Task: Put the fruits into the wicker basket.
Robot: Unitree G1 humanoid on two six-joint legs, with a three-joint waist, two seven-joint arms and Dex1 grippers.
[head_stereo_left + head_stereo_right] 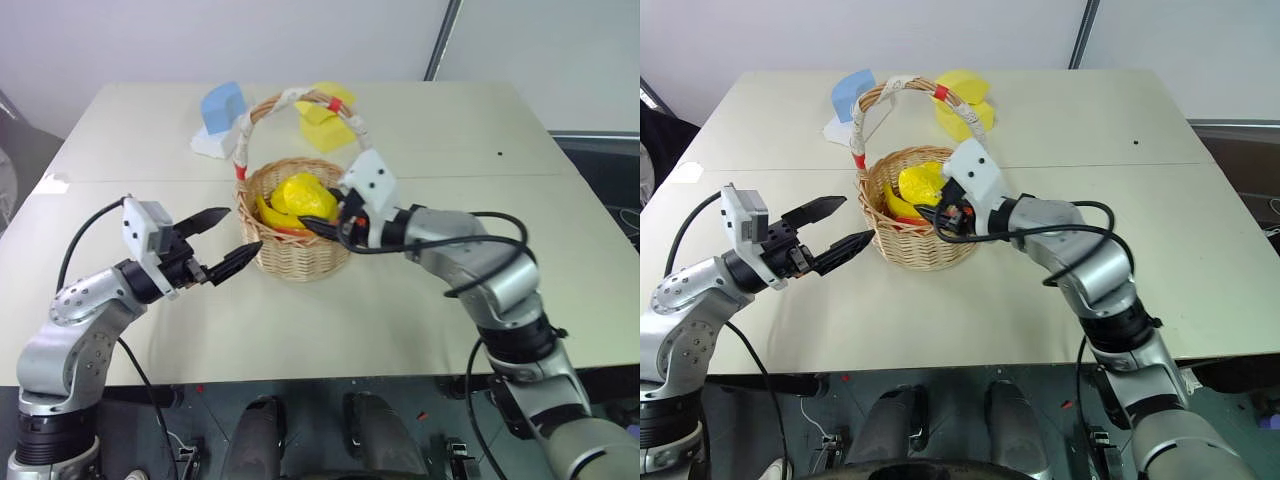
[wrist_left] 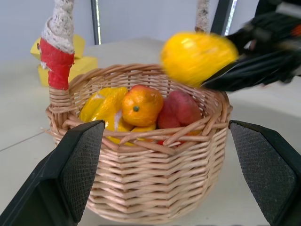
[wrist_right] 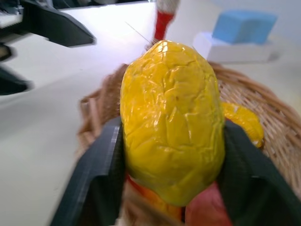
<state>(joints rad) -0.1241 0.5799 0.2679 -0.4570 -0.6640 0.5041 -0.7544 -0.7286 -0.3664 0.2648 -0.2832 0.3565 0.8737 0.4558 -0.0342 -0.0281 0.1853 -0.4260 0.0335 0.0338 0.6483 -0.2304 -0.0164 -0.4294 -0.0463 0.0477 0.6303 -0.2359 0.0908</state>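
Nearly done, by the look of it: the yellow lemon [image 3: 171, 122] sits between the right gripper's [image 1: 325, 224] jaws, held just over the open mouth of the wicker basket [image 1: 295, 250], not yet released. Inside the basket already lie an orange fruit [image 2: 141, 104], a red one [image 2: 179, 109] and some yellow pieces [image 2: 104, 107], so what seems left is to let the lemon drop and draw the arm clear. No other small fruit lies loose on the tabletop [image 1: 420, 310].

Those jaws are spread to the lemon's width and press it on both sides, as the right wrist view shows. The left gripper [image 1: 222, 243] hovers just beside the basket's near wall, jaws wide apart and holding nothing; whether one tip touches the weave I cannot tell.

Beyond the basket, under its cloth-wrapped handle [image 1: 300, 100], stand a blue-and-white block [image 1: 222, 118] and a yellow foam shape [image 1: 328, 118], well apart from both arms.
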